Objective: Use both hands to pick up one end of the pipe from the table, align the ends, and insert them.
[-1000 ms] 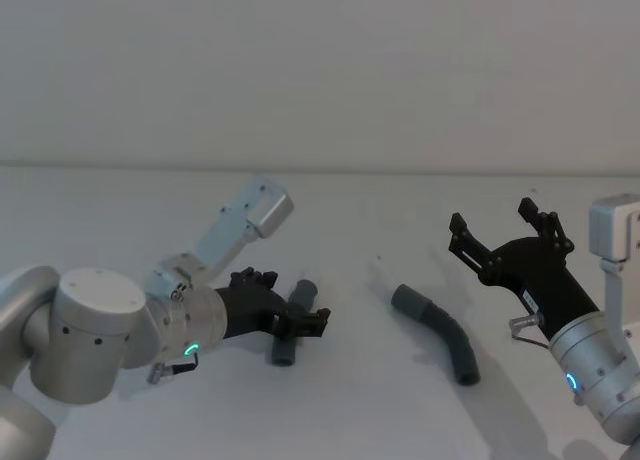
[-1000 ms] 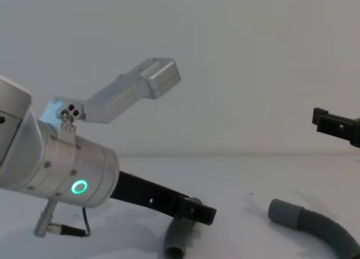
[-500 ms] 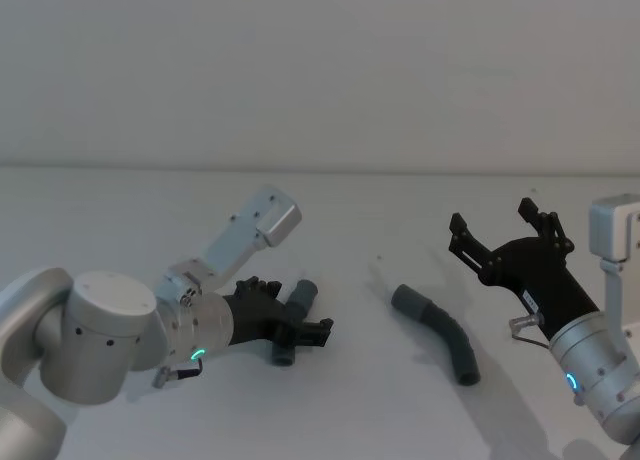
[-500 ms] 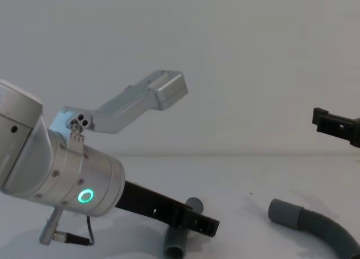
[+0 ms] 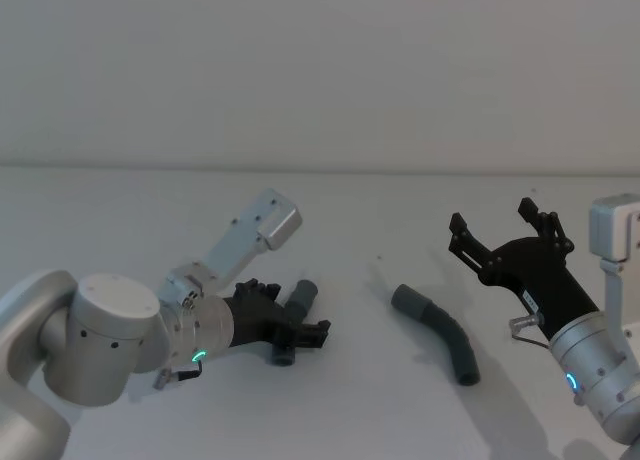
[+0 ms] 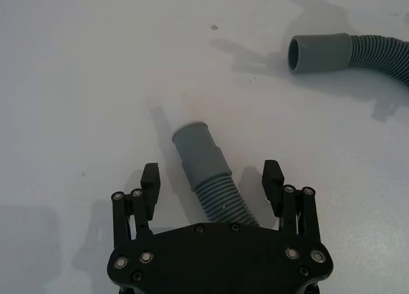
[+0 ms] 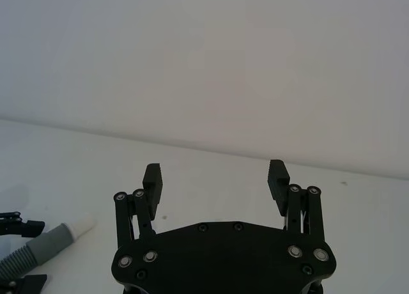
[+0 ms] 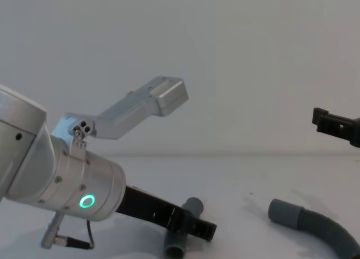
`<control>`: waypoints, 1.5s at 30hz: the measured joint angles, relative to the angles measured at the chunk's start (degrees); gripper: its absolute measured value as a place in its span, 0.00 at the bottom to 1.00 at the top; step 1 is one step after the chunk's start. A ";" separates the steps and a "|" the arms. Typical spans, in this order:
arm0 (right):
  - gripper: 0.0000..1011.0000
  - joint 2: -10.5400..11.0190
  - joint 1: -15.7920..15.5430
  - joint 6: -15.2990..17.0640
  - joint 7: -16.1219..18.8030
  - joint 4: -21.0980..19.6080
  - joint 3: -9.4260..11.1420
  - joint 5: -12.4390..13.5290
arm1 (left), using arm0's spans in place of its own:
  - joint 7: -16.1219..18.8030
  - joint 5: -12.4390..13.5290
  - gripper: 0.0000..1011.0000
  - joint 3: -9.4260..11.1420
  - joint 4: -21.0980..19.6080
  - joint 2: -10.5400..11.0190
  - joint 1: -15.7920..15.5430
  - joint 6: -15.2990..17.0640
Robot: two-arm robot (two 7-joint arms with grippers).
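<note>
Down low on our left we had the left gripper (image 5: 300,325), reaching forward and down over the table (image 5: 380,410), with the green ring (image 8: 86,201) lit on its silver wrist. Its jaws stood wide open, one finger (image 6: 150,179) on each side of the tube (image 6: 203,169). The left wrist view showed a strip of bare table between each finger and the ribs, so nothing was gripped.

The tube lay flat on the table, left of centre, running away from us and leaning a little to the right. Its ribbed part passed between the fingers. Its smooth cuff (image 6: 192,140) lay just past the fingertips, pointing away from the gripper. In the chest view its near end poked out below the gripper.

Over on the right, the hose (image 5: 447,335) lay on the table as well, well apart from the tube. It curved from the hose cuff (image 5: 405,298), the end nearest the tube, back towards us and to the right. From the left wrist we saw that cuff's open mouth facing across towards the tube's side.

The right gripper (image 5: 492,218) hung in the air to the right of the hose, above the table, fingers pointing up and away. Its jaws were spread wide, and they held nothing.
</note>
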 joint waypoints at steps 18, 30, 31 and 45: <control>1.00 0.00 0.00 0.00 0.00 0.00 0.00 0.00 | -0.01 0.57 0.47 0.04 0.51 -0.20 -0.09 -0.62; 1.00 0.00 0.00 0.00 0.00 0.00 0.00 0.00 | 0.04 0.69 0.35 0.03 0.61 -0.24 -0.10 -0.69; 1.00 0.00 0.00 0.00 0.00 0.00 0.00 0.00 | 0.05 0.70 0.35 0.03 0.62 -0.24 -0.10 -0.69; 1.00 2.06 -0.15 2.28 2.09 -0.88 -0.32 -0.69 | 0.08 0.76 0.35 0.03 0.68 -0.26 -0.10 -0.74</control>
